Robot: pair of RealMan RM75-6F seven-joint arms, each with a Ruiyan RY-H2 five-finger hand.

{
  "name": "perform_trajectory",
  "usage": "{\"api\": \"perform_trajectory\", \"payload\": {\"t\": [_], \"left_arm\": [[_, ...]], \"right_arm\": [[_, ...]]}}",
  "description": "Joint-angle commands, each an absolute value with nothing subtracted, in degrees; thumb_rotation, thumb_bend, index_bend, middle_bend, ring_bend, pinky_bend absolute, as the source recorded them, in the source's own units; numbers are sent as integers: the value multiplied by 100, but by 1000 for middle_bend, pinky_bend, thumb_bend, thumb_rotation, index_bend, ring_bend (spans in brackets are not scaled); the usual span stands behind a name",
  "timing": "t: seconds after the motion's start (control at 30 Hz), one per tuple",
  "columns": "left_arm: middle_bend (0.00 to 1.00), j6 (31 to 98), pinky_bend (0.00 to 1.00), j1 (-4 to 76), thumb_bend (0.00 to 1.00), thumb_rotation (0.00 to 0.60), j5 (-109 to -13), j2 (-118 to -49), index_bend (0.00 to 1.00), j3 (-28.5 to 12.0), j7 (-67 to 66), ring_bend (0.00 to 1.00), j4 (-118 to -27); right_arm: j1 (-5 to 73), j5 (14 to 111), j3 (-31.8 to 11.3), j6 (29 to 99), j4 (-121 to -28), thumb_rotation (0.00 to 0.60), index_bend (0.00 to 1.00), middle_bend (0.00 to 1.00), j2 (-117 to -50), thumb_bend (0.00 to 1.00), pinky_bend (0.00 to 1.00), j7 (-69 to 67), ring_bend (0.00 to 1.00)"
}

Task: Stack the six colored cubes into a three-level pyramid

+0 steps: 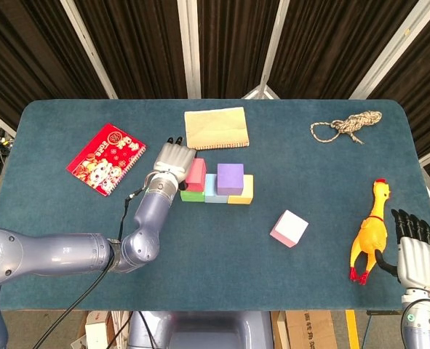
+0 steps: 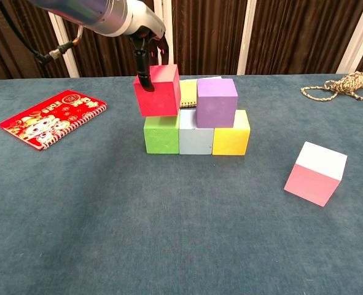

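A row of green (image 2: pixel 161 134), light blue (image 2: pixel 195 135) and yellow (image 2: pixel 231 136) cubes stands mid-table, with a purple cube (image 2: pixel 217 102) on the blue and yellow ones. My left hand (image 1: pixel 174 158) holds a red cube (image 2: pixel 157 90) tilted just above the green cube, left of the purple one; in the head view the red cube (image 1: pixel 196 174) covers most of the green cube. A pink cube with a white top (image 1: pixel 289 228) lies alone to the right. My right hand (image 1: pixel 415 254) hovers over the table's right front corner, fingers apart, holding nothing.
A red picture notebook (image 1: pixel 103 158) lies at the left and a tan notepad (image 1: pixel 216 129) behind the stack. A coiled rope (image 1: pixel 345 126) sits at the far right, and a rubber chicken (image 1: pixel 369 234) lies near my right hand.
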State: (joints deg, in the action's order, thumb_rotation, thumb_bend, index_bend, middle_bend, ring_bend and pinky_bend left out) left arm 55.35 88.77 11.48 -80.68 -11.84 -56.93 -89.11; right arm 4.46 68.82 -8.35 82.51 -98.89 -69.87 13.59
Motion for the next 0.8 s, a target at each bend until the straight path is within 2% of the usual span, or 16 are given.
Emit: {"api": "perform_trajectory", "payload": {"t": [0.03,0.8], "left_arm": [[306,5588,88,8873,324,600,1154,-8125,300,-1212,-5756,50,-8861],[292,5822,88,8837,315,600,1305,-8470,293,-1557,-6128,51,-8628]], "right_arm": [[443,6884,-837,8256,-9885,600,81,88,-6981,340,0,1348,0],[460,6861,-839,8225,-9878,600,81,88,-6971,340,0,1334,0]]}}
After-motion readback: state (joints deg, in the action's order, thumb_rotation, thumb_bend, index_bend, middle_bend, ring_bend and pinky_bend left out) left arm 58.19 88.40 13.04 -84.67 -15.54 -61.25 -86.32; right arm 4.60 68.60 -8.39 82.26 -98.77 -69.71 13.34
